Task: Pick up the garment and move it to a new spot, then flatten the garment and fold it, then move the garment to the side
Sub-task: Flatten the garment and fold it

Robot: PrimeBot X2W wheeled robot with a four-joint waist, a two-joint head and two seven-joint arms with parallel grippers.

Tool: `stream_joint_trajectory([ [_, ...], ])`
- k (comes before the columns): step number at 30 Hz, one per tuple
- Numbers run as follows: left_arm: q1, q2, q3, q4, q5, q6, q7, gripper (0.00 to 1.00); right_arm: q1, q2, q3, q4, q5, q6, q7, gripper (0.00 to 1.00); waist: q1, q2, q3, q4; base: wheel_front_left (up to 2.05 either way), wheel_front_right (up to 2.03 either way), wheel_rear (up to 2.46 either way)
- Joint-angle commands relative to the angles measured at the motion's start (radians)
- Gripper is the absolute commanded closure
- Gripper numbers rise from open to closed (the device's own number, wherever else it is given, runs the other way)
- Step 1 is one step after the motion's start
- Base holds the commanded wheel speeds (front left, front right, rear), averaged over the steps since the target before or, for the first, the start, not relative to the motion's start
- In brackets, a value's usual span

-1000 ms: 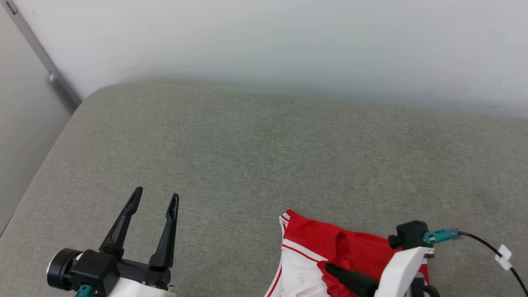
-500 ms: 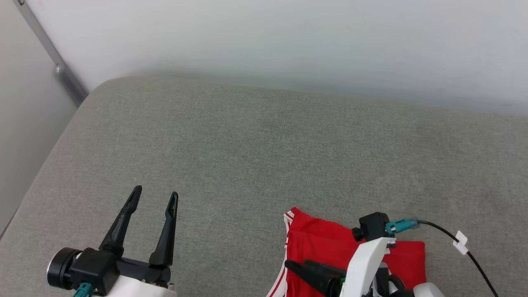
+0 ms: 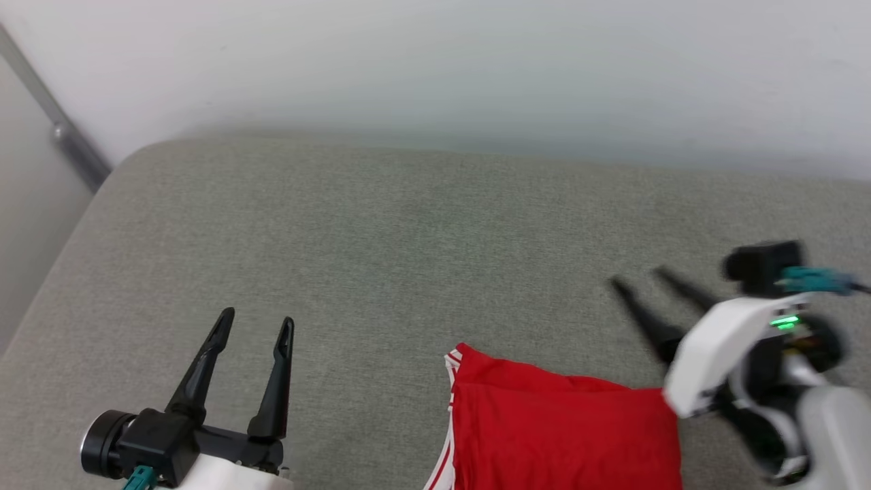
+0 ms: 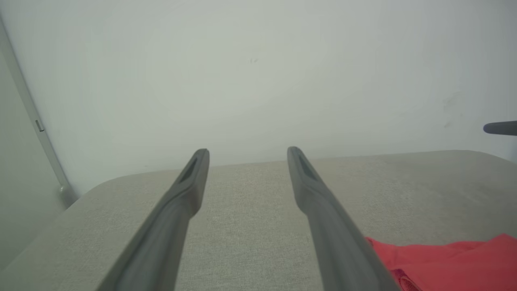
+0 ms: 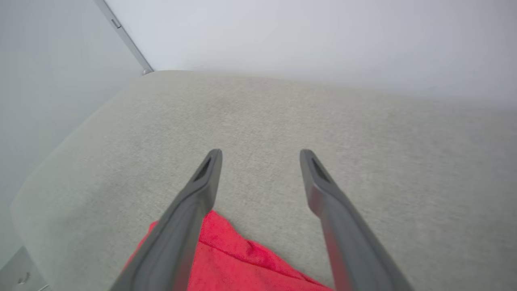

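The garment (image 3: pixel 558 429), red with red-white striped trim along its left edge, lies folded on the grey cushioned surface (image 3: pixel 408 258) at the bottom centre-right of the head view. Its red cloth also shows in the left wrist view (image 4: pixel 444 258) and the right wrist view (image 5: pixel 226 258). My right gripper (image 3: pixel 639 280) hovers open above and right of the garment, nothing between its fingers. My left gripper (image 3: pixel 255 325) rests open at the lower left, well apart from the garment and empty.
A pale wall (image 3: pixel 476 68) runs behind the cushion's far edge. A metal strip (image 3: pixel 68 136) slants down the wall at the far left. The cushion's rounded left edge (image 3: pixel 61 258) drops off beside my left arm.
My right gripper opened and let go of the garment, then lifted away up and to the right. The garment now lies flatter, red side up. The head camera shifted slightly. The left gripper stayed put.
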State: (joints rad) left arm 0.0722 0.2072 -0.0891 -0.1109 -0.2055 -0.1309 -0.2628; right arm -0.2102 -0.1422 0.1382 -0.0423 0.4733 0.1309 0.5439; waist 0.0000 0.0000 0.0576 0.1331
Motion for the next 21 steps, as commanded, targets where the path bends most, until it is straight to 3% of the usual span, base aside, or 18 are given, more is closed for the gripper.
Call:
stream_joint_trajectory([
  [1,-0.013,-0.004,-0.003,-0.002,-0.002,0.001,-0.002,0.0,-0.016,-0.038,-0.015,-0.015,-0.041,0.0,-0.038,0.0,0.0,0.0,0.005,-0.008,0.0,0.0,0.0],
  [5,-0.018,-0.005,-0.014,0.001,-0.01,0.001,-0.002,0.0,-0.001,-0.134,-0.087,-0.044,-0.15,0.0,-0.208,0.0,0.0,0.0,0.019,-0.026,0.0,0.0,0.0],
  [8,-0.02,0.0,-0.03,0.006,-0.018,0.001,-0.002,0.0,0.048,-0.165,-0.143,-0.057,-0.193,-0.001,-0.334,0.0,0.0,0.0,0.028,-0.033,0.0,0.0,0.0],
  [15,-0.006,-0.018,-0.021,0.002,-0.037,0.001,-0.002,0.0,0.208,-0.112,-0.238,-0.132,-0.21,0.0,-0.538,0.0,0.0,0.0,0.039,-0.047,0.0,0.0,0.0],
  [21,0.006,-0.034,-0.027,0.006,-0.044,0.001,-0.002,0.0,0.302,-0.057,-0.238,-0.172,-0.234,0.0,-0.633,0.0,0.0,0.0,0.033,-0.054,0.0,0.0,0.0],
])
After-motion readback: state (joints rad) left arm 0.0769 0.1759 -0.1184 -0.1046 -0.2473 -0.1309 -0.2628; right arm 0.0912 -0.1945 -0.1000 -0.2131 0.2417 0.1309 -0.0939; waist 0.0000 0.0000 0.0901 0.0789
